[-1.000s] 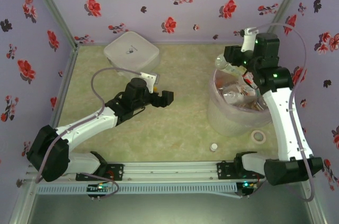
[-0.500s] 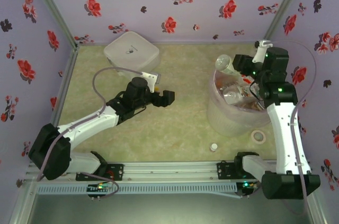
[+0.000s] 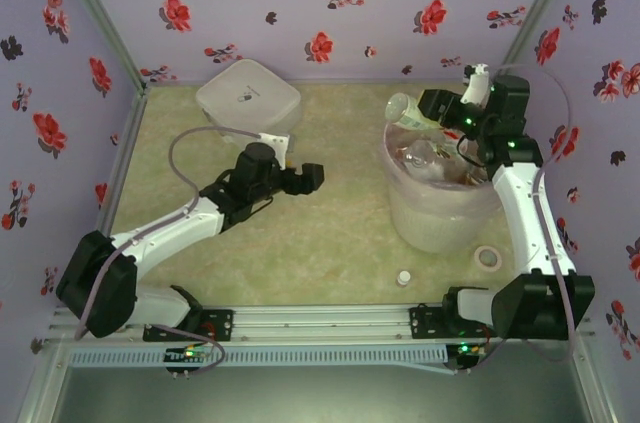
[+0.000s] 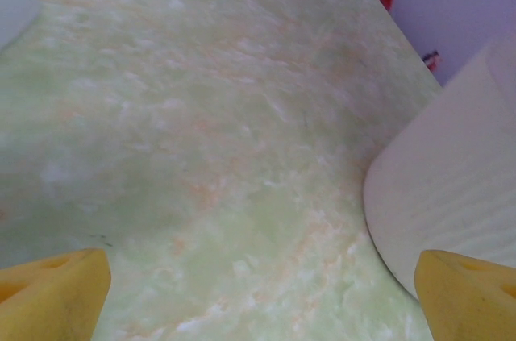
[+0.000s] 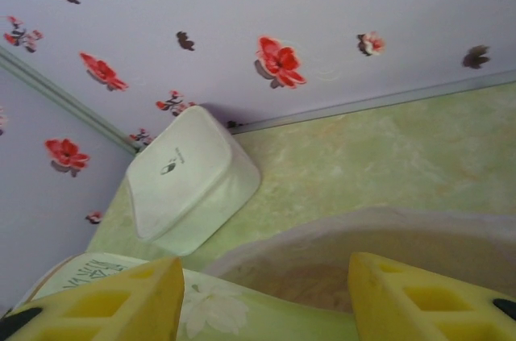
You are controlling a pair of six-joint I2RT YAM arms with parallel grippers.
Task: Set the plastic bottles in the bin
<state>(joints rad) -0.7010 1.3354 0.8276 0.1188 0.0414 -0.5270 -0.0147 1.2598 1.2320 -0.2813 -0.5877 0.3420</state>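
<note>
One bottle (image 3: 403, 108) lies tilted across the far-left rim of the bin (image 3: 430, 218). One end pokes out past the edge; the other end is at the right gripper (image 3: 440, 108). Right wrist view: this bottle (image 5: 218, 309), flower label up, sits between the yellow fingers (image 5: 105, 305), just above the bin rim (image 5: 363, 224). The jaws stand part-way apart. Cannot tell whether they press on the bottle or it lies loose. Several more bottles (image 3: 420, 155) are heaped inside the bin.

The left gripper (image 3: 312, 178) hovers left of the bin, well apart from it, with its jaws spread wide and nothing between them. Left wrist view: fingertips (image 4: 56, 289) at the two lower corners, table (image 4: 242, 115) beneath, bin wall (image 4: 451, 196) curving in at right.

Room:
- A broad stretch of table runs from the bin leftward to the left gripper.
- The box (image 3: 250, 95) is far-left of the bin, by the back wall, well apart.
- The bin stands near the right wall, with the right arm in that gap.
- The tape ring (image 3: 488, 257) is just beside the bin's near-right foot.
- The cap (image 3: 403, 278) is near the bin's near side.
</note>
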